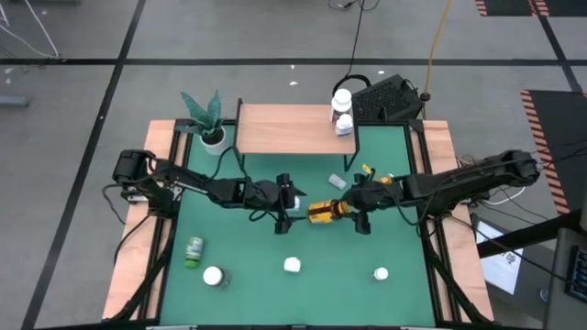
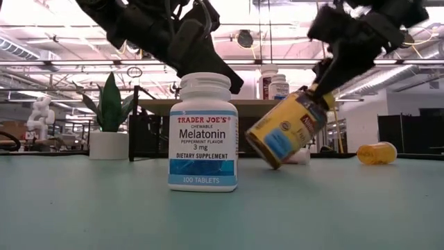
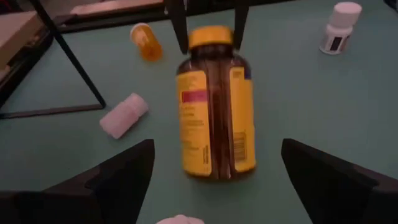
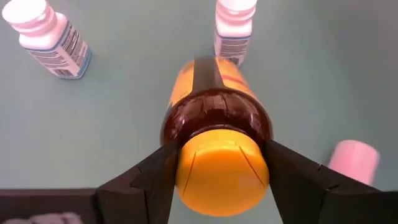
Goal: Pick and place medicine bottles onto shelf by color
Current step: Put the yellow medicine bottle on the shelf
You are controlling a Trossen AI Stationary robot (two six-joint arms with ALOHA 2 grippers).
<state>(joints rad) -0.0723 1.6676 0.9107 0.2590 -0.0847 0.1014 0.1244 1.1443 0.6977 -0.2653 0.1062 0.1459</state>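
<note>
Gripping the amber bottle (image 1: 322,212) by its yellow cap, the right gripper (image 1: 347,209) sits mid-table in the high view, with the left gripper (image 1: 286,203) just beside the bottle's other end. The shelf (image 1: 286,129) stands at the far edge and already carries two white bottles (image 1: 342,111) at its right end. A green bottle (image 1: 193,250) and three white-capped ones are spread along the near side; an orange bottle (image 1: 371,172) and a pale one (image 1: 337,181) lie just in front of the shelf.

Low view: the amber bottle (image 2: 286,129) hangs tilted, base down and close to the table; whether it touches is hard to tell. A white melatonin bottle (image 2: 203,132) stands upright just beside it. My read: lift clear before moving so the base neither drags nor knocks that bottle over.

Left wrist view: the left gripper's fingers (image 3: 124,168) are spread wide on either side of the amber bottle (image 3: 216,104), touching nothing. A pink bottle (image 3: 124,115) lies on its side near a shelf leg. Probably best to keep this arm out of the way, or to close only if a handover is intended.

Right wrist view: both right fingers (image 4: 163,169) press on the yellow cap (image 4: 222,170), the bottle body hanging beyond. A cap-only hold may let the bottle swing, so move slowly, carry it to a bare part of the shelf away from the white ones, and set it base-first.
</note>
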